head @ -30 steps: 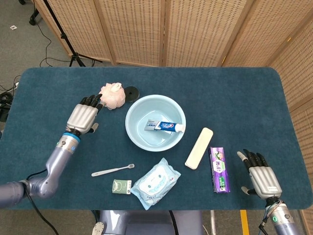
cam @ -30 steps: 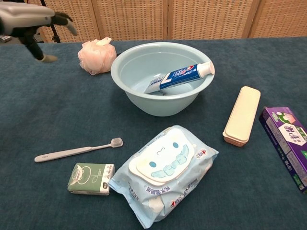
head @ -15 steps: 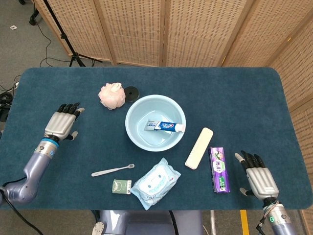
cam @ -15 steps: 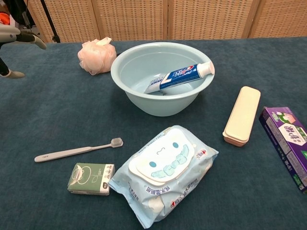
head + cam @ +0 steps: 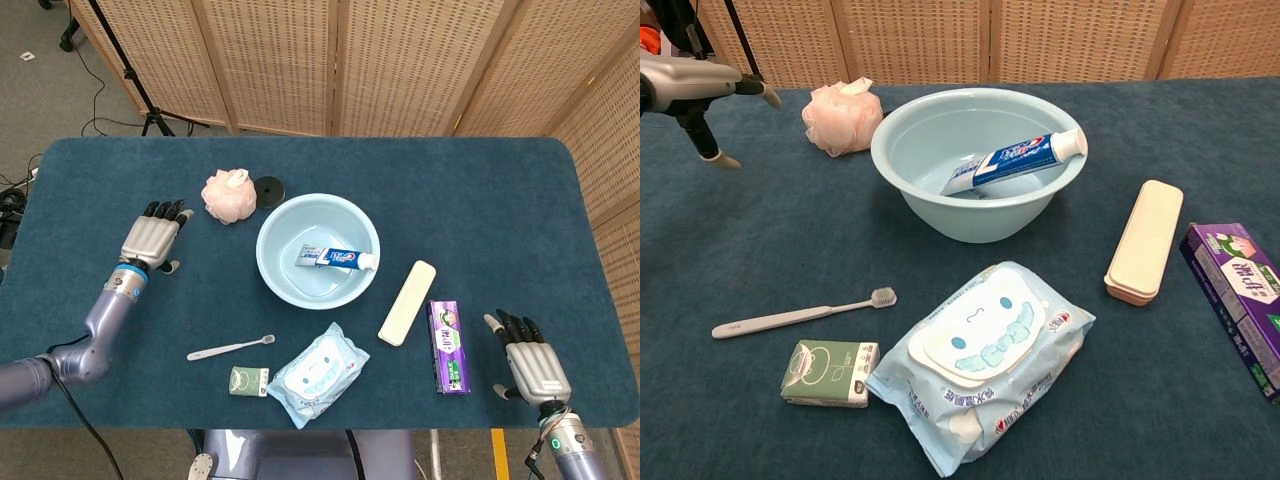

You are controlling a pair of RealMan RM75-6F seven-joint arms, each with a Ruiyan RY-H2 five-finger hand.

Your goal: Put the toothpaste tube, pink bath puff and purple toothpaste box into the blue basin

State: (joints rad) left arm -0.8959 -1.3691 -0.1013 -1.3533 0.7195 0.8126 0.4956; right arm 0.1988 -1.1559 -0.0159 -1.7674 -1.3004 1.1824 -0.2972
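The white-and-blue toothpaste tube (image 5: pixel 337 259) lay inside the round pale-blue plastic basin (image 5: pixel 275 235), the fluffy pink bath puff (image 5: pixel 229 196) beside its rim and the purple toothpaste box (image 5: pixel 449 346) well apart on the blue-carpeted bench (image 5: pixel 480 200), while the left hand (image 5: pixel 150 241) and right hand (image 5: pixel 532 362) held nothing, fingers apart.

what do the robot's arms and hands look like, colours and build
Both are alike. The left hand and right hand have a ribbed silver-grey metallic back, black fingers and a pale thumb tip. The left wrist carries a blue ring at the cuff, and each hand is joined to a smooth, rounded grey-blue forearm. A black cable runs near the left arm, and thin cables run beside the right wrist.
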